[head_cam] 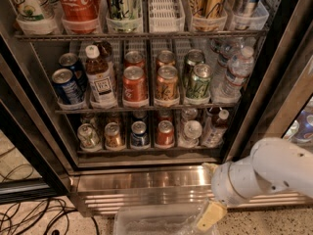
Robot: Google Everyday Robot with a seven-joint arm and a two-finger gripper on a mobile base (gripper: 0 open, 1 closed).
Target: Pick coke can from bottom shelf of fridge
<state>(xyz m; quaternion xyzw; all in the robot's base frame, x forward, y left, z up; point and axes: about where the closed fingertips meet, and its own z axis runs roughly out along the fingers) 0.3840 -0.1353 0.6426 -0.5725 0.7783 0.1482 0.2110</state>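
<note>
The arm (276, 166) is a thick, smooth white shell, rounded like a pipe elbow, with a few small dark dots on its side. It ends in a blunt cylindrical wrist (234, 182), also white, ringed by a faint seam. The tool (211, 215) below it, low at the view's lower right, is flat and pale yellow-tan

You see a speckled floor (259, 225) along the bottom edge, with black cables (30, 214) looped across it at lower left. A clear plastic bin (156, 223) sits at bottom centre. The tool (211, 216) hangs low at lower right, against that bin's right end.
</note>
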